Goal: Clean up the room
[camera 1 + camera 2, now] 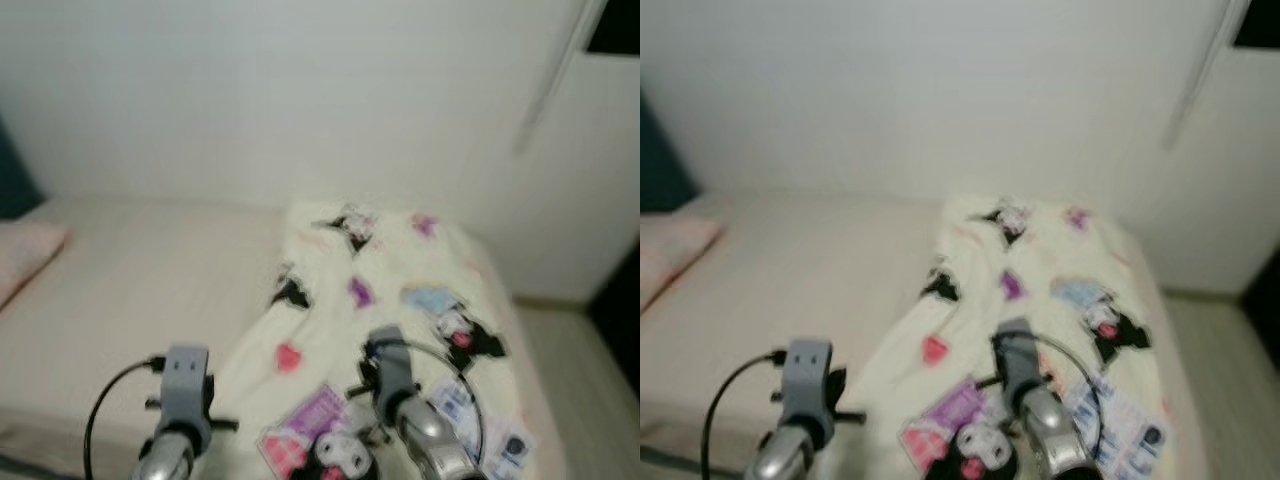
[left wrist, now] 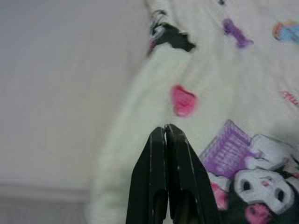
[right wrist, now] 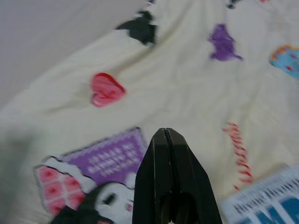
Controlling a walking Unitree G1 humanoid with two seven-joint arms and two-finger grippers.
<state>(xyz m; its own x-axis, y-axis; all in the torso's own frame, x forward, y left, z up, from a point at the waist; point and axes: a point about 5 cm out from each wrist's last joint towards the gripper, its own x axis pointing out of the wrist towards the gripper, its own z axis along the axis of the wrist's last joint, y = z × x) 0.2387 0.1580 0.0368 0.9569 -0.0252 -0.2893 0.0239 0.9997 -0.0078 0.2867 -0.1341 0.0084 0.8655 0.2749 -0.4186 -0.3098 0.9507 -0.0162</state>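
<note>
- A cream blanket [image 1: 390, 330] printed with cartoon figures, hearts and purple panels lies on the bed [image 1: 150, 290], covering the robot's right-hand part of the mattress.
- The blanket's long axis runs from the near edge of the bed, just under the arms, away toward the white wall [image 1: 300, 90]; its far end points at the wall and looks a little bunched there.
- The left gripper [image 2: 166, 133] is closed, its two black fingers pressed together with nothing between them. It hovers over the blanket's left border, where the cloth meets bare mattress, with a pink heart [image 2: 183, 100] just ahead of it.
- The right gripper [image 3: 167, 136] is likewise closed and empty. It hangs above the blanket's middle, near a purple panel [image 3: 105, 156].
- Both arms are near the blanket; the left one seems better placed for the side edge, the right one for the body of the cloth.
- A pink pillow [image 1: 25, 255] rests at the far left of the bed, well apart from the blanket.
- The head views are blurred, so fine folds cannot be made out.
</note>
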